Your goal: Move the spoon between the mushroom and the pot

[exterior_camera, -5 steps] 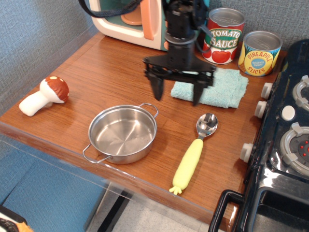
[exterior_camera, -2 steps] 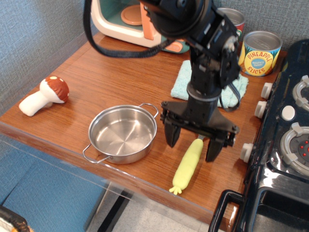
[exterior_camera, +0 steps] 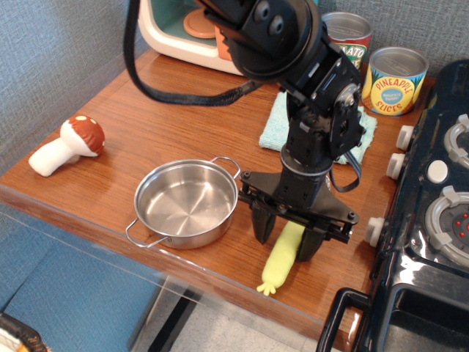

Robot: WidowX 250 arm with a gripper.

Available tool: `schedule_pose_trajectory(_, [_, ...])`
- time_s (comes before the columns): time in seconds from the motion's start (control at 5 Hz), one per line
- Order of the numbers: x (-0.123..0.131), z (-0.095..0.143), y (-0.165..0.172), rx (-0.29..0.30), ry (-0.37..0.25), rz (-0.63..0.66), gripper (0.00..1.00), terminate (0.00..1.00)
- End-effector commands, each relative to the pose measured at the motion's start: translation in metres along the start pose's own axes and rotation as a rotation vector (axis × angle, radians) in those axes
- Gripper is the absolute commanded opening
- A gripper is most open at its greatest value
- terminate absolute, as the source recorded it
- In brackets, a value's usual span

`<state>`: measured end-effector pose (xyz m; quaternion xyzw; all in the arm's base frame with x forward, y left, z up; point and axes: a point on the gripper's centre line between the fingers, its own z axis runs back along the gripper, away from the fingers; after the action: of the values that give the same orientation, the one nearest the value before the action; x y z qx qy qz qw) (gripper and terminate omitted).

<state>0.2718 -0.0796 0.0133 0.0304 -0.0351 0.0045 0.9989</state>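
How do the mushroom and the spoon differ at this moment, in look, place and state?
The mushroom is reddish-brown capped with a white stem; the spoon shows a pale yellow handle. The mushroom lies left of the pot, the spoon right of it. The mushroom lies free, while the gripper straddles the spoon's handle, hiding its bowl. Both rest on the wooden counter.

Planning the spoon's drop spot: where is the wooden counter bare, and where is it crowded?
Bare wood lies between the red-capped white-stemmed toy mushroom and the shiny steel two-handled pot, and behind the pot toward the toy microwave. Crowded right of the pot: black gripper straddling the yellow-handled spoon, teal cloth, cans.
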Motion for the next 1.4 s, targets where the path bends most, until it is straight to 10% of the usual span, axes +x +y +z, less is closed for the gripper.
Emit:
schedule_pose_trajectory(0.0, [-0.004, 0.01, 0.0, -0.055, -0.053, -0.037, 0.0, 0.0])
schedule_pose_trajectory(0.6, [0.041, 0.092, 0.065, -0.093, -0.076, -0.035, 0.0, 0.0])
schedule_pose_trajectory(1.2, [0.074, 0.057, 0.199, 0.086, -0.039, -0.148, 0.0, 0.0])
